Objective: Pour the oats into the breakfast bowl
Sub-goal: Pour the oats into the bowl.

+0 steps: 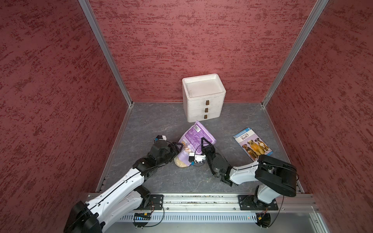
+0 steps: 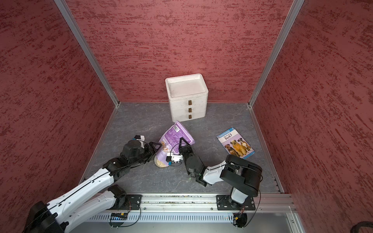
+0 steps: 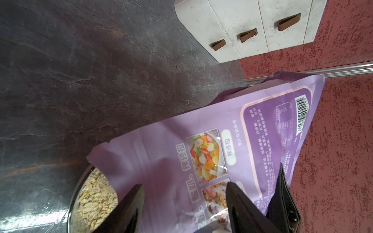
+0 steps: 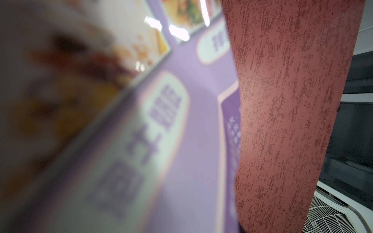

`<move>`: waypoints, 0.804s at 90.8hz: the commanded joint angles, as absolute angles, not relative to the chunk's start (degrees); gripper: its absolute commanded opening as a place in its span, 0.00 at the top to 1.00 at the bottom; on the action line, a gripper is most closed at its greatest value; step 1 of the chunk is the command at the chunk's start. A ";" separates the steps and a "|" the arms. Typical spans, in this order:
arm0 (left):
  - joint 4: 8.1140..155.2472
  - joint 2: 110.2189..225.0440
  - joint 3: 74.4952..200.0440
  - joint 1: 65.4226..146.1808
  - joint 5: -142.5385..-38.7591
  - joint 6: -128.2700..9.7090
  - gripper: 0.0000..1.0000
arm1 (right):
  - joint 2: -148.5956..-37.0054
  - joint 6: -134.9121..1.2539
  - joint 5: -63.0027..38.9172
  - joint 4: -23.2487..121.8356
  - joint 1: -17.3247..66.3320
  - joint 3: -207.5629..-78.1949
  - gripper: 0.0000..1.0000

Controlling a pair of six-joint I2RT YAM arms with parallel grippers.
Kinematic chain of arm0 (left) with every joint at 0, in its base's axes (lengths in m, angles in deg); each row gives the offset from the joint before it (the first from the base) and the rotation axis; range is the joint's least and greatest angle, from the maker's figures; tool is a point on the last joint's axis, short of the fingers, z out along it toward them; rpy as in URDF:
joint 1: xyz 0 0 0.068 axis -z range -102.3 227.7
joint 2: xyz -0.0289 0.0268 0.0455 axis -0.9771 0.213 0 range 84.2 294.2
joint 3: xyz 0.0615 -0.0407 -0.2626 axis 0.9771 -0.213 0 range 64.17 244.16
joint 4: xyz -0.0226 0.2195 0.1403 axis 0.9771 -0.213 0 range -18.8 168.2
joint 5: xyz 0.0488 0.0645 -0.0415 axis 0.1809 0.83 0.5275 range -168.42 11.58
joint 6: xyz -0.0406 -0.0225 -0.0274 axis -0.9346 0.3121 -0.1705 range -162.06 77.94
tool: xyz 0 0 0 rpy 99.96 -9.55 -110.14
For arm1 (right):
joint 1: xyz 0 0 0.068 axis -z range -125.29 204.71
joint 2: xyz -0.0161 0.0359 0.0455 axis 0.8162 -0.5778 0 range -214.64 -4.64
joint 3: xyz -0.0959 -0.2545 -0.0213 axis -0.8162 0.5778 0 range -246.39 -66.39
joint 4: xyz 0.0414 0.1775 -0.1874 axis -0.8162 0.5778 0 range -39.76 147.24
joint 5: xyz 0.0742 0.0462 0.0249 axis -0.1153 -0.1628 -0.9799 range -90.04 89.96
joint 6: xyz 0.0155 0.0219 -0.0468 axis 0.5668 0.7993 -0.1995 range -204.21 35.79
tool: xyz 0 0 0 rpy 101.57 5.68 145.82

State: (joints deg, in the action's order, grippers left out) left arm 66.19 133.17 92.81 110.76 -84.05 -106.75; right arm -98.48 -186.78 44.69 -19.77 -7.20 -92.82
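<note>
So that pale beige oats [image 3: 94,197] land in the small round pale bowl [image 3: 77,187], toward the table's [image 1: 161,181] 6 o'clock, the soft lilac pouch [image 1: 193,135] is held mouth-down over it, clamped by left fingers [image 3: 129,205] set wide and right fingers [image 1: 203,142] set narrow.

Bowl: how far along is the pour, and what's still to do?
Done: oats already lie in the breakfast bowl. In hand: left tool and right tool hold the lilac pouch tilted, mouth over the bowl. Left: finish pouring if more is wanted, then set the pouch down.
</note>
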 commanded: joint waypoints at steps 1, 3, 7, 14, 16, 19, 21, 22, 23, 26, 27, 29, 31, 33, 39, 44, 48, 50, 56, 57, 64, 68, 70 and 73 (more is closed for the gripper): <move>65.72 132.57 92.77 110.61 -83.21 -106.40 0.32 | -94.40 -186.99 45.85 -30.15 -6.05 -93.62 1.00; 65.72 132.55 92.81 110.65 -83.24 -106.40 0.32 | -93.72 -186.72 46.08 -30.10 -5.97 -93.70 1.00; 65.71 132.60 92.74 110.66 -83.16 -106.46 0.32 | -92.66 -185.90 46.26 -30.12 -5.78 -93.75 1.00; 66.05 132.76 92.65 110.66 -83.20 -106.50 0.32 | -92.72 -186.30 45.54 -30.09 -5.67 -93.21 1.00; 66.13 132.84 92.60 110.66 -83.20 -106.51 0.32 | -93.06 -186.93 45.61 -30.11 -5.67 -93.24 1.00; 66.06 132.93 92.70 110.66 -83.29 -106.53 0.32 | -93.37 -187.26 46.03 -30.12 -5.54 -93.65 1.00; 66.09 132.97 92.72 110.66 -83.33 -106.56 0.32 | -93.40 -187.21 46.19 -30.12 -5.47 -93.99 1.00; 66.08 132.98 92.73 110.66 -83.42 -106.57 0.32 | -93.40 -187.13 46.19 -30.15 -5.39 -94.03 1.00; 66.07 132.98 92.73 110.66 -83.43 -106.57 0.32 | -93.40 -187.04 46.14 -30.12 -5.36 -94.01 1.00; 66.10 132.98 92.72 110.66 -83.52 -106.53 0.32 | -93.57 -187.10 45.65 -30.14 -5.33 -93.85 1.00; 66.09 132.94 92.72 110.66 -83.52 -106.55 0.32 | -93.71 -187.25 45.48 -30.11 -5.33 -93.70 1.00; 66.07 132.90 92.73 110.66 -83.47 -106.50 0.32 | -94.05 -187.56 45.24 -30.12 -5.32 -93.47 1.00; 65.98 132.83 92.73 110.66 -83.51 -106.49 0.32 | -94.27 -188.16 45.20 -30.09 -5.32 -93.37 1.00; 65.92 132.79 92.75 110.66 -83.49 -106.53 0.32 | -94.37 -188.60 45.22 -30.09 -5.32 -93.35 1.00; 65.68 132.56 92.84 110.66 -83.37 -106.48 0.32 | -93.55 -188.99 45.14 -30.14 -5.32 -93.62 1.00; 65.62 132.46 92.82 110.60 -83.29 -106.49 0.32 | -93.04 -188.62 44.39 -29.90 -5.32 -93.32 1.00; 65.52 132.45 92.88 110.58 -83.25 -106.42 0.32 | -92.89 -189.10 44.37 -29.13 -5.32 -93.03 1.00; 65.51 132.52 92.90 110.58 -83.19 -106.40 0.32 | -92.90 -189.69 44.81 -29.83 -5.28 -93.18 1.00; 65.50 132.62 92.88 110.53 -83.09 -106.46 0.32 | -91.49 -190.12 45.53 -30.14 -5.07 -93.89 1.00; 65.57 132.58 92.85 110.51 -83.09 -106.47 0.32 | -91.13 -189.99 45.37 -30.16 -5.06 -93.90 1.00; 66.04 132.75 92.65 110.46 -83.02 -106.53 0.32 | -89.98 -187.66 44.65 -25.45 -5.41 -93.31 1.00; 66.23 133.07 92.72 110.42 -83.16 -106.53 0.32 | -89.90 -186.34 45.12 -21.57 -5.56 -93.10 1.00; 66.31 133.22 92.77 110.40 -83.14 -106.56 0.32 | -90.51 -186.91 45.15 -23.45 -5.58 -92.93 1.00; 66.47 133.37 92.81 110.39 -83.34 -106.56 0.32 | -91.77 -188.47 45.55 -28.79 -5.54 -92.99 1.00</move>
